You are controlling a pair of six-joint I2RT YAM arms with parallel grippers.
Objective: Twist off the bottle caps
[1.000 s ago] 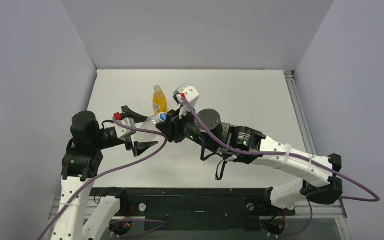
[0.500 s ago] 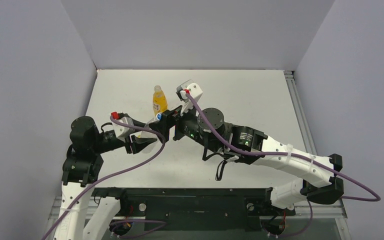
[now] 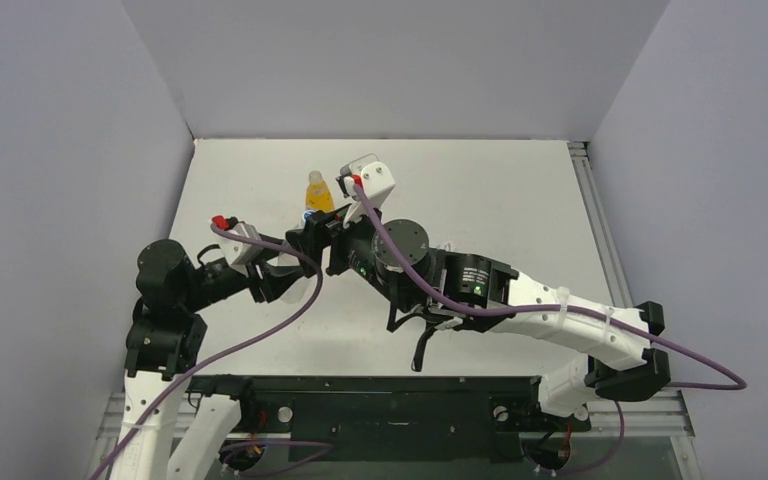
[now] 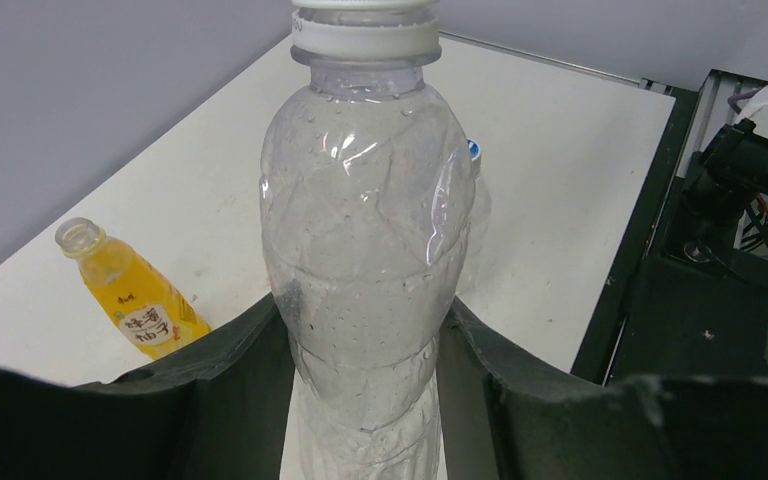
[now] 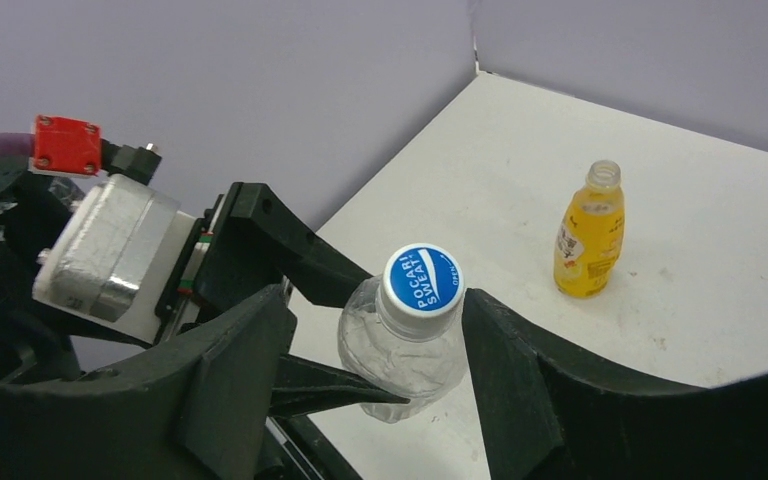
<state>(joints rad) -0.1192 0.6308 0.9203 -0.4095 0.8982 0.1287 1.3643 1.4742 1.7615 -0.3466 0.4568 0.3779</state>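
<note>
Clear bottle [image 4: 360,250]: no liquid, just droplets inside. L jaws are clamped on its body, approx 9 o'clock of counter [image 3: 480,190] centre. Its blue-topped cap [image 5: 422,280] is on; R jaws stand wide either side of it, no clear contact. Yellow bottle [image 5: 588,235]: orange-yellow drink nearly to neck, mouth open, upright on counter at 12 o'clock of held one. Count: 3 bottles, 2 caps.

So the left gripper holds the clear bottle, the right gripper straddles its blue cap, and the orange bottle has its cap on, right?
Not quite: the orange bottle has no cap; the right wrist view shows its neck open. The left gripper does hold the clear bottle and the right gripper does straddle its blue cap.
</note>
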